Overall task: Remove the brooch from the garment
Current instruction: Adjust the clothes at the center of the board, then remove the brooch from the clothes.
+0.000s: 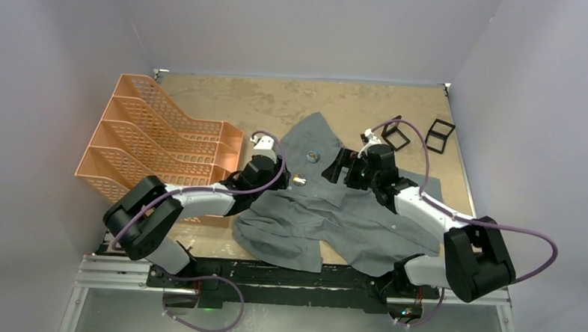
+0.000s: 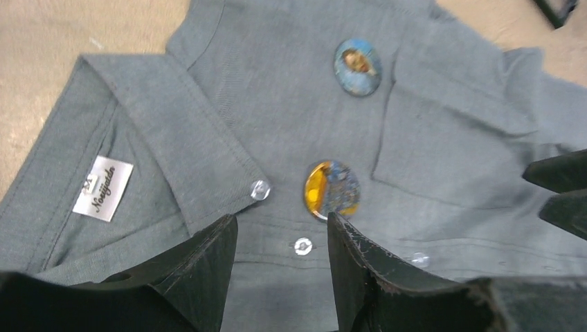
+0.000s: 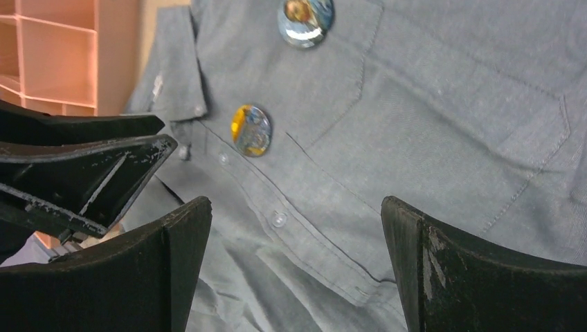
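The grey garment (image 1: 363, 221) lies spread and rumpled on the table, collar toward the left arm. Two round brooches are pinned on it. A yellow-and-blue brooch (image 2: 331, 189) (image 3: 250, 129) (image 1: 299, 180) sits by the button placket. A blue brooch (image 2: 358, 66) (image 3: 305, 19) (image 1: 312, 157) sits farther up, above the chest pocket. My left gripper (image 2: 282, 225) (image 1: 284, 178) is open low over the placket, its right fingertip at the yellow brooch's lower edge, nothing between the fingers. My right gripper (image 3: 294, 207) (image 1: 334, 170) hangs wide open over the shirt front, holding nothing.
An orange file rack (image 1: 157, 145) stands at the left, close behind the left arm. Two black frames (image 1: 440, 135) (image 1: 395, 133) lie at the back right. A white label (image 2: 103, 187) shows inside the collar. The two grippers face each other a short way apart.
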You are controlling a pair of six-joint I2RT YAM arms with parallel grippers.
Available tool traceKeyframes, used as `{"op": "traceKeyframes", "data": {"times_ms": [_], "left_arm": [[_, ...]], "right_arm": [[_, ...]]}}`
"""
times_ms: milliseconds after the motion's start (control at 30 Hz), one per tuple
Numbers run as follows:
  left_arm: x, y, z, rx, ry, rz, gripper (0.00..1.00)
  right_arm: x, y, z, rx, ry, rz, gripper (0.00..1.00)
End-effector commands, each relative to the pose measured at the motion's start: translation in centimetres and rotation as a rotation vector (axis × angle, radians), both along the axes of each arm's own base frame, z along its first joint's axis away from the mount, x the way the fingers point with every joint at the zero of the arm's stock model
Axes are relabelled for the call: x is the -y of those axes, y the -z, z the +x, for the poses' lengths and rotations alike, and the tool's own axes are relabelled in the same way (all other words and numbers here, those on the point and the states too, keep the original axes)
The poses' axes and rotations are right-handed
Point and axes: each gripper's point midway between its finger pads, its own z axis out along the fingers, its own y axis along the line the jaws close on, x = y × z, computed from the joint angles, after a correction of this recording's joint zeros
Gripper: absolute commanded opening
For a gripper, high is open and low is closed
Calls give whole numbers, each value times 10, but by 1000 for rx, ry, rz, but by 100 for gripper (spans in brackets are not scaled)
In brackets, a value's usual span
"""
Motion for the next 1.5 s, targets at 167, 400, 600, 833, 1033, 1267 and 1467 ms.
{"op": "traceKeyframes", "data": {"times_ms": [167, 400, 600, 833, 1033, 1267, 1467], "left_arm": [[-12, 51, 16, -94, -64, 79, 49], [-23, 66, 40, -129, -97, 112, 49], [-22, 56, 75, -108, -97, 142, 49], [-14, 20, 82, -39, -48, 206, 52], [5, -13, 63, 30, 17, 245, 54], [29, -28, 61, 46, 102, 213, 53], [40, -19, 66, 7, 161, 289, 54]], "right_arm": [[0, 52, -35, -146, -38, 23, 97], [10, 79, -69, -262, 0, 31, 97], [14, 74, -76, -262, 35, 23, 97], [15, 18, -42, -64, 9, -32, 98], [4, -34, -3, 81, -12, -36, 98], [-3, -51, 46, 134, -13, -36, 98], [-3, -31, 70, 95, -57, -60, 98]]}}
